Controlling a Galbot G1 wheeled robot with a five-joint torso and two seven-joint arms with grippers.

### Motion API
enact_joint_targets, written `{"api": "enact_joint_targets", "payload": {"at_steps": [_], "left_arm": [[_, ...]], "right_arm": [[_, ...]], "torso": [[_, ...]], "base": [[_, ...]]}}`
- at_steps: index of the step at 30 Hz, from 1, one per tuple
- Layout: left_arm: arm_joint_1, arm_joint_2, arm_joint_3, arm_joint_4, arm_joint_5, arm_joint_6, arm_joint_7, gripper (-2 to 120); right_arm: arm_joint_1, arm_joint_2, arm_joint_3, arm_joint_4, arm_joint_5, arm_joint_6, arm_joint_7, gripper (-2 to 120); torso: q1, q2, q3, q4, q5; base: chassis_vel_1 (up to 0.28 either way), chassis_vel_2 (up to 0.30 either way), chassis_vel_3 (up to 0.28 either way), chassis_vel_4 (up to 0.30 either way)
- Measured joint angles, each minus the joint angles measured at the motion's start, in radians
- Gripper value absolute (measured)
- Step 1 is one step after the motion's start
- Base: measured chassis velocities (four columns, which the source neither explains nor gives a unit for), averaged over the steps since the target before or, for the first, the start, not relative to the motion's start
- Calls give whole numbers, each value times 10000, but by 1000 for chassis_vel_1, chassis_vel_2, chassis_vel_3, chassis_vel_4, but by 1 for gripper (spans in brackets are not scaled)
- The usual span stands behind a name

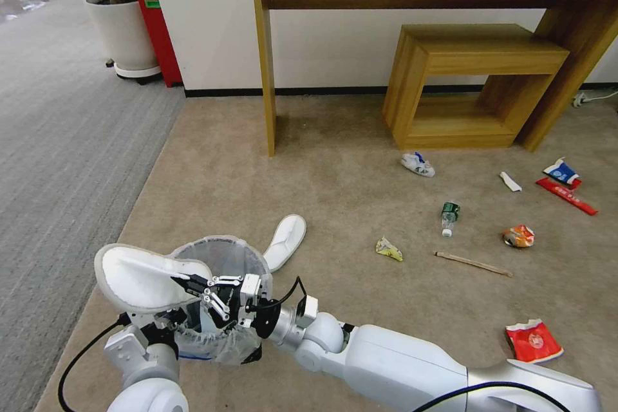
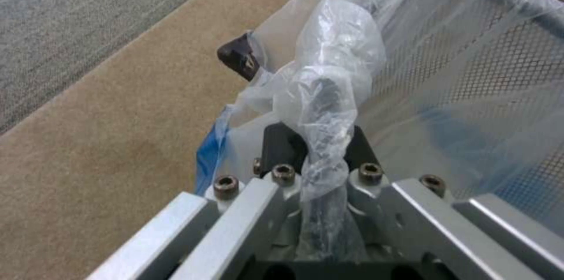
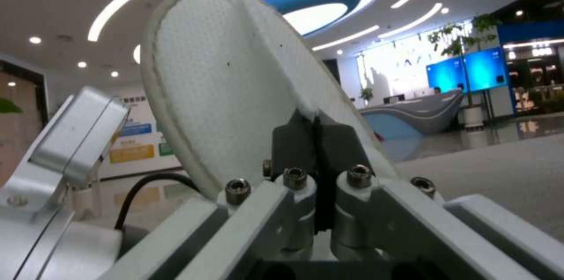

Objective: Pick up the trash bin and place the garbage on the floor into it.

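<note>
So I have the bin [image 1: 222,256] off the beige carpet [image 1: 335,193], my left gripper [image 2: 314,139] pinched shut on its rim and bag. My right gripper [image 1: 187,283] clamps one white slipper [image 1: 145,277] just over the opening, not yet dropped in. Left on the carpet: the other slipper [image 1: 286,241], bottle [image 1: 449,217], stick [image 1: 473,264], several wrappers. The bin's inside is partly visible to me.

No text, number or brand was legible. Print on the red bar wrapper [image 1: 566,196] and the wall posters [image 3: 132,145] could not be read.
</note>
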Motion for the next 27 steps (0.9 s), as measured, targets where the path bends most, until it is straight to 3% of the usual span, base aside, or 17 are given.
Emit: {"api": "enact_joint_targets", "payload": {"at_steps": [20,24,27], "left_arm": [[25,-36,-25,11,48,-83,9,3],[-8,-33,-25,87,57,-88,11,3],[-45,0,-42,150,56,-90,15,3]], "right_arm": [[-55,-119,325,-108,-453,-5,-35,76],[-48,-212,602,97,-469,-70,188,87],[12,-368,936,390,-408,-340,589,89]], "torso": [[0,1,0,0,0],[0,0,0,0,1],[0,0,0,0,0]], "base": [[0,0,0,0],[0,0,0,0],[0,0,0,0]]}}
